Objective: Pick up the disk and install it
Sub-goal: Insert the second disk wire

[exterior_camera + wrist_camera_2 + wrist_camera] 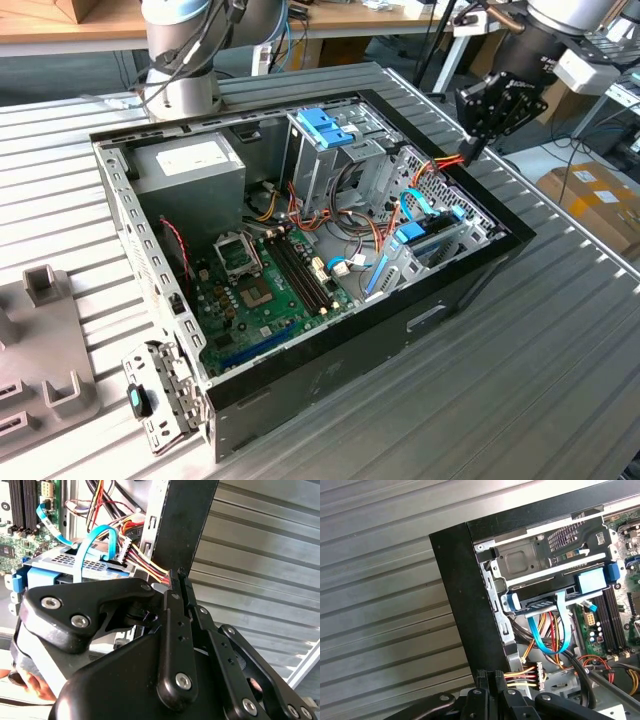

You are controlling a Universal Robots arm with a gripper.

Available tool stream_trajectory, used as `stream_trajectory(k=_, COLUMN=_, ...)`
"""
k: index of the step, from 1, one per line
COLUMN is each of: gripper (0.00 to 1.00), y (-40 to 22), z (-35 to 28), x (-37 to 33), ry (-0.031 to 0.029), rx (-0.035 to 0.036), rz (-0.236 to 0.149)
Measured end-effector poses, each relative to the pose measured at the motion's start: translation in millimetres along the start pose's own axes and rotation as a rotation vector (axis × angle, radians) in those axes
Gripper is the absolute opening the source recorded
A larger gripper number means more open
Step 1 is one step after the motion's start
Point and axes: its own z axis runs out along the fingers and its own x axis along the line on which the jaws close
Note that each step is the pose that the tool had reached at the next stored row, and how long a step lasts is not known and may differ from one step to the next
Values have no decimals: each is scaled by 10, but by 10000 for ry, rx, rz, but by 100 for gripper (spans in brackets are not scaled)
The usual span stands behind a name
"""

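Fingers (178,577) closed, holding cable, above case (470,262)

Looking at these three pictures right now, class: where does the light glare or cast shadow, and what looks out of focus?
Exterior view: even room light, the computer case grey-walled inside. Second wrist view: the gripper looms dark and soft-edged up close, with bright glare on the ribbed table. First wrist view: broad shadow bands lie across the table, and the case's black corner looks sharp.
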Motion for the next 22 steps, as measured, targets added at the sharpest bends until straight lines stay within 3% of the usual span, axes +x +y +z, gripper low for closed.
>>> stream_trajectory(k=6, gripper=16, y=-3, z=-113, x=-2, ry=0, rx=-1, rz=0)
stream_trajectory(k=16, gripper=16, y=-3, z=-122, x=-4, ry=1, rx=-3, rz=-1)
stream_trajectory(k=22, gripper=16, y=13, z=-121, x=-57, ry=1, rx=-3, rz=0)
